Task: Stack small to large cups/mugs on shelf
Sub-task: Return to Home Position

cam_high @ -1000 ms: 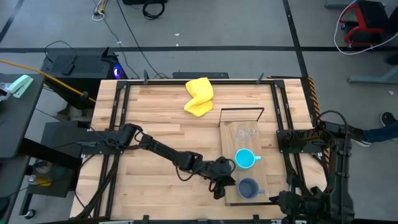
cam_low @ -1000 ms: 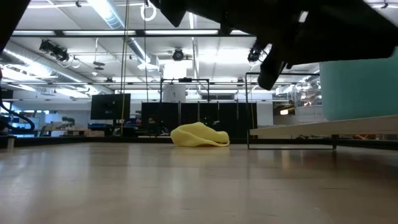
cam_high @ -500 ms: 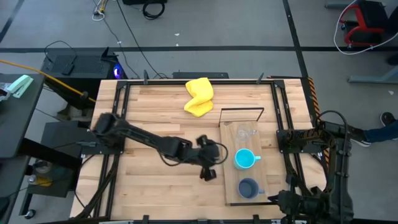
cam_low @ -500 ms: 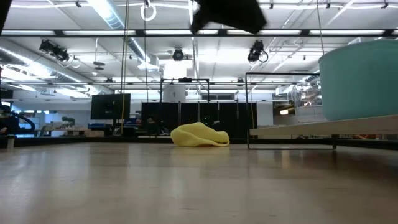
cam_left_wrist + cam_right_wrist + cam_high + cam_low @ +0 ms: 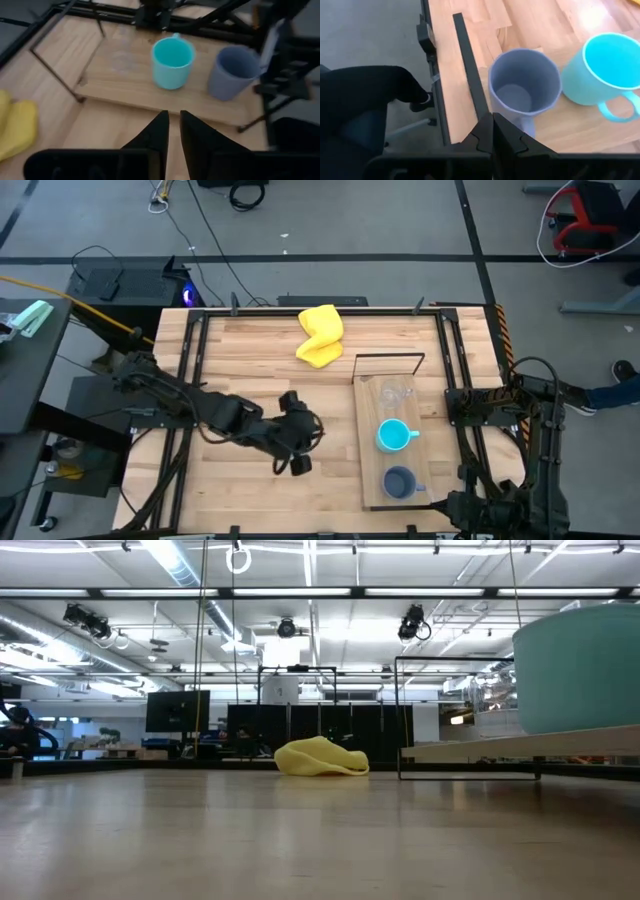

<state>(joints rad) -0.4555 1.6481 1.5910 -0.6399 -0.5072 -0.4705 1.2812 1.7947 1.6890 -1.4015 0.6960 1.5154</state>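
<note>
The shelf (image 5: 372,442) is a long light-wood board on the table's right half, with a black wire frame (image 5: 390,356) at its far end. On it stand upright, from far to near, a clear glass (image 5: 396,392), a cyan mug (image 5: 393,436) and a grey-blue mug (image 5: 400,482). My left gripper (image 5: 298,463) is over the table left of the shelf, empty, with only a thin gap between its fingers (image 5: 161,131). My right gripper (image 5: 492,124) is shut and empty at the near right corner (image 5: 445,502), beside the grey-blue mug (image 5: 524,87).
A crumpled yellow cloth (image 5: 320,335) lies at the far middle of the table and also shows in the low view (image 5: 320,757). Black frame rails (image 5: 190,370) run along the table's left and right edges. Bare planks lie left of the shelf.
My left gripper has drawn back from beside the grey-blue mug on the shelf toward the table's left edge, and it has left the low view. The three cups have stayed where they were on the shelf.
</note>
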